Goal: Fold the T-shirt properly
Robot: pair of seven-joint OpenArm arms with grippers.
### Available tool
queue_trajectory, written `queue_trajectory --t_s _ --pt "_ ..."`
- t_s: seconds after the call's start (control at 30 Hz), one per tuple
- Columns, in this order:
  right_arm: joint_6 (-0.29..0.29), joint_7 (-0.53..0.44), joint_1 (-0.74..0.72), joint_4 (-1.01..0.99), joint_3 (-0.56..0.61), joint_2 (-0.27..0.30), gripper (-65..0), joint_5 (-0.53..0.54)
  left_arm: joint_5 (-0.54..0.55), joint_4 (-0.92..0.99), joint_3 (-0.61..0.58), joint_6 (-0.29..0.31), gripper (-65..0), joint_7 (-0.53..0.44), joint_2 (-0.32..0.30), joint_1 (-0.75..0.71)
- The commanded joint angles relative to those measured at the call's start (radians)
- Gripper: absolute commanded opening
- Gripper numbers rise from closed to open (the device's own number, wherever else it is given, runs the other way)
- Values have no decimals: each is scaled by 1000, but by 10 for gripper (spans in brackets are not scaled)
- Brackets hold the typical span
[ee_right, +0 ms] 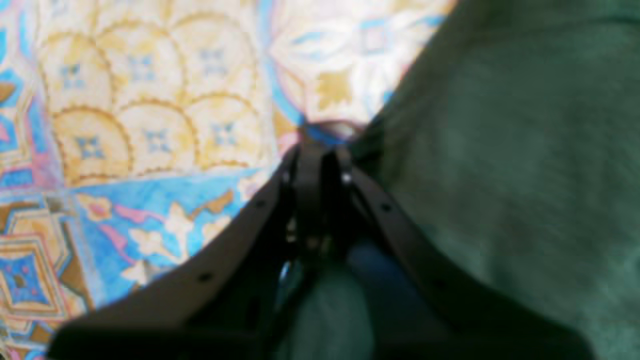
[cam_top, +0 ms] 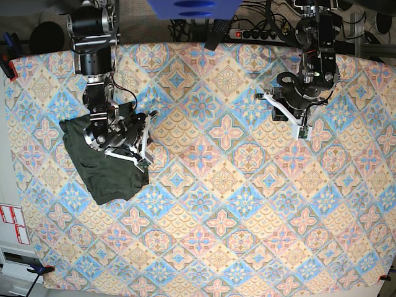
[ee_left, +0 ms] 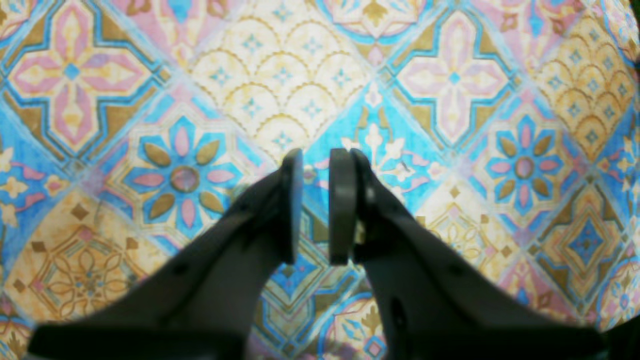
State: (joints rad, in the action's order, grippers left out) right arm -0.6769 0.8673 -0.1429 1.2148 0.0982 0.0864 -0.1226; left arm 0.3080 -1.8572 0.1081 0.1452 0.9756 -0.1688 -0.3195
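Beneath both pincers the worktop (cam_top: 247,204) is spreading out under a patterned cloth (ee_left: 280,75) of blue, pink and cream tile motifs, and it is carrying everything in view.

Under and to the outer side of the right pincer (cam_top: 143,162) the T-shirt (cam_top: 105,167) is lying as a dark green flat, roughly folded oblong near one edge of the worktop. In the right wrist view the green knit (ee_right: 525,175) is filling the side beside the pincer (ee_right: 320,150), and more green fabric is showing just behind the fingertips, between the two fingers. These jaws are standing pressed together at the hem of the garment; the blur is hiding whether cloth is actually caught between the tips, so I cannot tell if it is pinching anything.

Well apart from the garment, the left pincer (cam_top: 303,131) is hanging over bare patterned cloth. In its own wrist view the left pincer (ee_left: 316,155) is showing its two dark pads (ee_left: 342,205) slightly parted, a narrow gap between them with nothing inside, only the tile pattern visible beyond.
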Motion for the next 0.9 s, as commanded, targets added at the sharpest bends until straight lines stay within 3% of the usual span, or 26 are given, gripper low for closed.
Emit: queue_trajectory --t_s 0.0,0.13,0.33,0.5,0.7,0.87 --pt "-8 26 -7 6 1 5 -617 -9 4 -20 2 1 -576 -17 -5 3" --pt "-8 23 -7 32 -5 5 -617 -9 4 -20 2 4 -576 -17 -5 1" --pt "-8 42 64 250 -21 5 -617 -9 24 -48 5 6 -576 -17 -19 -28" --pt "-8 105 161 437 -139 6 -619 -9 125 -134 5 6 -582 -17 -120 -94" --pt "-8 105 342 606 -257 6 -620 -5 251 -141 29 6 -583 -19 -254 -177" --pt "-8 103 500 679 -317 -3 -620 -4 342 -141 130 6 -583 -24 -277 -267"
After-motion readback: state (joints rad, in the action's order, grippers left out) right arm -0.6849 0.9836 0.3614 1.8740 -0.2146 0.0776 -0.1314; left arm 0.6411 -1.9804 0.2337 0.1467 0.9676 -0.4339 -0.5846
